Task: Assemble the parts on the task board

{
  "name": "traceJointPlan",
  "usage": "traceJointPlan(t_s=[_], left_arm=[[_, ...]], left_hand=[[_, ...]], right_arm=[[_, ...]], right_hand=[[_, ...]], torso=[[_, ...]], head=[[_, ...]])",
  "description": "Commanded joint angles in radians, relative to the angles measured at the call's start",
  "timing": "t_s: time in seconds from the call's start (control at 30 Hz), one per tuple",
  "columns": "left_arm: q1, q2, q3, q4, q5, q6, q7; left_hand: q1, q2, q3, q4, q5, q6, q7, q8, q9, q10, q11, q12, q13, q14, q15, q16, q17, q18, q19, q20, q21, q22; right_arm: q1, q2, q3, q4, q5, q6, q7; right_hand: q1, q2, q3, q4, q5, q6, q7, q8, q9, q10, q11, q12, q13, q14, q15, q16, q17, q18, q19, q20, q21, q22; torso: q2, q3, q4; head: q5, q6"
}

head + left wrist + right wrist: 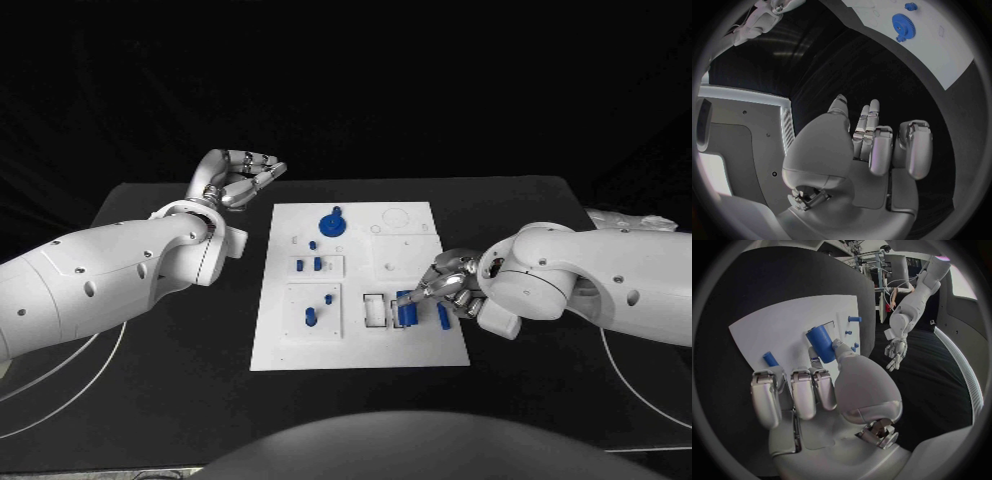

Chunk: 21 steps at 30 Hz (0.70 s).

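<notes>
Blue cylinder part (822, 342) is pinched, apparently, by right hand (450, 288) near task board (281, 345) right edge; left hand (240, 175) held off-board, empty, fingers loosely curled.

- The head view looks steeply down from above the near edge of the table (519, 400); the whole board (361, 345) lies in the middle, with an arm coming in from each side.
- The left wrist view sits close behind the left hand (861, 165), well off the board's left side, and faces across the dark table toward the board's far end, where the gear (902, 26) lies.
- The right wrist view sits close behind the right hand (817, 395), right over the board (773, 335), facing leftward across it.
- Shared: all three take in the board; the head view and the right wrist view both catch the left hand (895, 352).
</notes>
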Motion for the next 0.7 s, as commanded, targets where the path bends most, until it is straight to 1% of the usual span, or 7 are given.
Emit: traceJointPlan(t_s=[0.03,0.17,0.27,0.43,0.5,0.7], left_arm=[[0.000,0.003,0.001,0.000,-0.004,0.015,0.006],[0.000,0.005,0.001,-0.001,-0.004,0.015,0.005],[0.000,0.006,0.001,-0.001,-0.004,0.016,0.005],[0.000,0.007,0.001,-0.003,-0.004,0.017,0.005],[0.000,0.008,0.001,-0.003,-0.004,0.017,0.005],[0.000,0.009,0.001,-0.003,-0.004,0.018,0.005]], left_hand=[[0.000,0.008,-0.005,-0.002,0.004,-0.007,0.002,0.005,0.001,-0.003,-0.001,0.001,0.001,0.086,0.005,0.000,0.218,-0.010,0.066,0.005,-0.002,0.246],[0.000,0.008,-0.005,-0.002,0.004,-0.007,0.002,0.005,0.001,-0.003,-0.001,0.001,0.001,0.086,0.005,0.000,0.218,-0.010,0.066,0.005,-0.002,0.246],[0.000,0.008,-0.005,-0.002,0.004,-0.007,0.002,0.005,0.001,-0.003,-0.001,0.001,0.001,0.086,0.005,0.000,0.218,-0.010,0.066,0.005,-0.002,0.246],[0.000,0.008,-0.005,-0.002,0.004,-0.007,0.002,0.005,0.001,-0.003,-0.001,0.001,0.001,0.086,0.005,0.000,0.218,-0.010,0.066,0.005,-0.002,0.246],[0.000,0.008,-0.005,-0.002,0.004,-0.007,0.002,0.005,0.001,-0.003,-0.001,0.001,0.001,0.086,0.005,0.000,0.218,-0.010,0.066,0.005,-0.002,0.246],[0.000,0.008,-0.005,-0.002,0.004,-0.007,0.002,0.005,0.001,-0.003,-0.001,0.001,0.001,0.086,0.005,0.000,0.218,-0.010,0.066,0.005,-0.002,0.246]], right_arm=[[0.003,0.005,0.000,0.002,0.080,0.012,0.036],[0.005,0.013,0.000,-0.003,0.093,0.024,0.040],[0.005,0.018,0.000,-0.007,0.101,0.034,0.042],[0.006,0.033,0.000,-0.017,0.112,0.052,0.037],[0.006,0.042,0.000,-0.024,0.114,0.057,0.033],[0.006,0.075,0.000,-0.054,0.112,0.066,0.017]], right_hand=[[0.029,0.030,0.117,-0.111,-0.004,0.032,-0.024,0.003,0.005,0.105,-0.005,0.003,0.263,0.104,-0.007,0.004,0.263,-0.007,0.103,-0.008,0.005,0.263],[0.029,0.029,0.117,-0.112,-0.005,0.033,-0.024,0.002,0.004,0.105,-0.005,0.003,0.263,0.104,-0.008,0.004,0.263,-0.007,0.103,-0.009,0.005,0.263],[0.028,0.027,0.118,-0.112,-0.006,0.035,-0.024,0.000,0.003,0.105,-0.005,0.003,0.263,0.104,-0.008,0.004,0.263,-0.007,0.103,-0.009,0.005,0.263],[0.028,0.026,0.118,-0.112,-0.007,0.036,-0.025,-0.001,0.003,0.105,-0.005,0.003,0.263,0.104,-0.009,0.004,0.263,-0.007,0.103,-0.009,0.005,0.263],[0.028,0.026,0.118,-0.112,-0.007,0.036,-0.025,-0.001,0.003,0.105,-0.005,0.003,0.263,0.104,-0.009,0.004,0.263,-0.007,0.103,-0.009,0.005,0.263],[0.027,0.022,0.118,-0.112,-0.011,0.039,-0.025,-0.005,0.001,0.105,-0.005,0.003,0.263,0.104,-0.009,0.004,0.263,-0.007,0.103,-0.010,0.005,0.263]], torso=[[0.001,0.0002,0.0009],[0.000,-0.0008,0.0012],[0.000,-0.0005,0.0009],[0.000,-0.0005,0.0008],[-0.001,-0.0007,0.0010],[0.000,-0.0003,0.0012]], head=[[0.000,0.000],[-0.002,0.000],[0.000,0.000],[-0.001,0.000],[-0.002,0.000],[-0.001,0.000]])
